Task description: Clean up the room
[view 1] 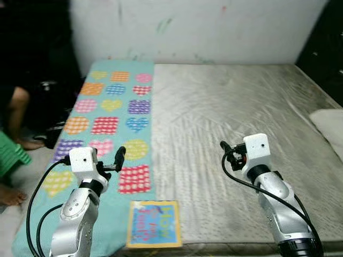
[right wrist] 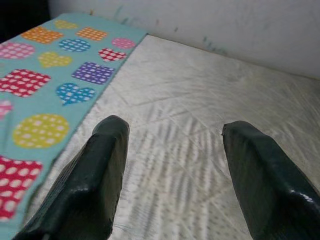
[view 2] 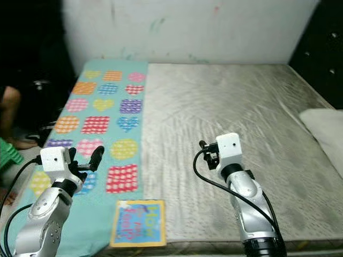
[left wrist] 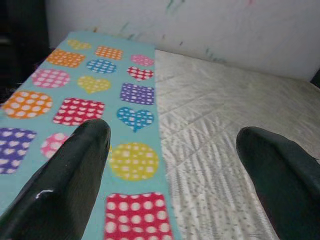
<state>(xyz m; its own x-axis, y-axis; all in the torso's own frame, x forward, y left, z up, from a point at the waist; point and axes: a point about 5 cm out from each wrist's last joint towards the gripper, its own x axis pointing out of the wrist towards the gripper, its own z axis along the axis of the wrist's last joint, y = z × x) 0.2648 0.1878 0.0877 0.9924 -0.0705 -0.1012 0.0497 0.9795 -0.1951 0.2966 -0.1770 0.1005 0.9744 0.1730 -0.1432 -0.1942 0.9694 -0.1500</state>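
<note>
Grey mattress [view 1: 236, 118] carries one patterned teal blanket [view 1: 107, 115], one book [view 1: 154, 224], one pillow [view 1: 329, 126]. Both arms raised forward; left gripper [left wrist: 170, 165] and right gripper [right wrist: 172, 165] fingers wide, empty.

A: What is lying on the bed?

B: A teal blanket [view 2: 102, 123] with dotted hearts and squares is covering the left strip of the grey mattress [view 2: 230, 134]. A colourful book [view 2: 138, 223] is resting at the near edge, just beside the blanket.

A: And the arms?

B: The left gripper [view 2: 94, 158] is hovering over the blanket, the right gripper [view 2: 206, 151] over bare mattress. A white pillow [view 2: 324, 131] is sitting far right.
</note>
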